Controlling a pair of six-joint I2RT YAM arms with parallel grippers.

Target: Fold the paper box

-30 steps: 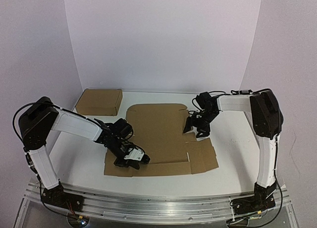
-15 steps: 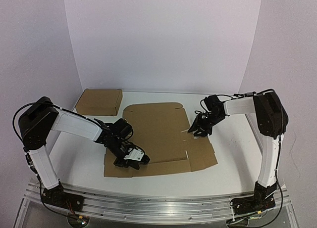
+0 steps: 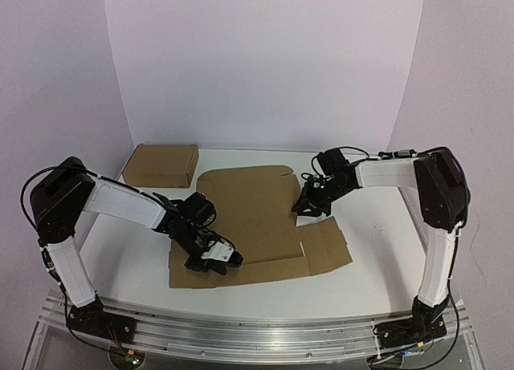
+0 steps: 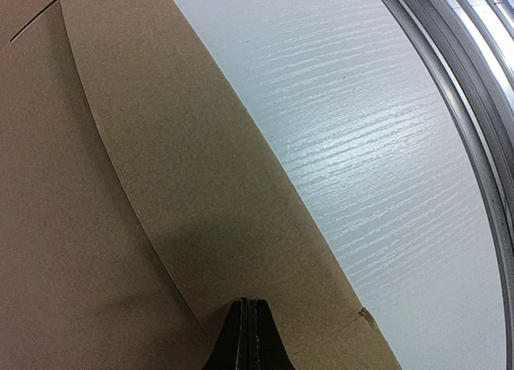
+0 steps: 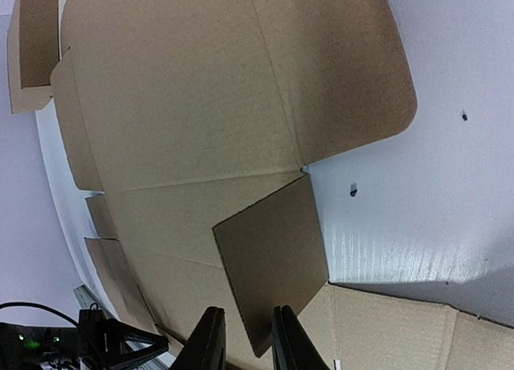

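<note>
The paper box (image 3: 253, 209) lies unfolded and flat in the middle of the table, plain brown with a round-cornered lid panel at the back. My left gripper (image 3: 229, 258) is shut, its tips (image 4: 248, 322) pressed down on the near-left panel of the paper box (image 4: 161, 185). My right gripper (image 3: 303, 209) hangs over the sheet's right side. In the right wrist view one side flap (image 5: 273, 258) tilts up off the paper box (image 5: 201, 81). Its lower corner sits between the two narrowly parted fingers of my right gripper (image 5: 247, 338), with a gap showing beside the left finger.
A ready-made shallow brown box (image 3: 161, 164) stands at the back left, also seen as the box (image 5: 36, 41) in the right wrist view. The metal rail (image 3: 257, 330) runs along the table's near edge. White walls close the back and sides.
My right gripper has moved left over the box's right edge and its jaws have narrowed a lot. The side flap there has tipped up. The left arm has not moved.
</note>
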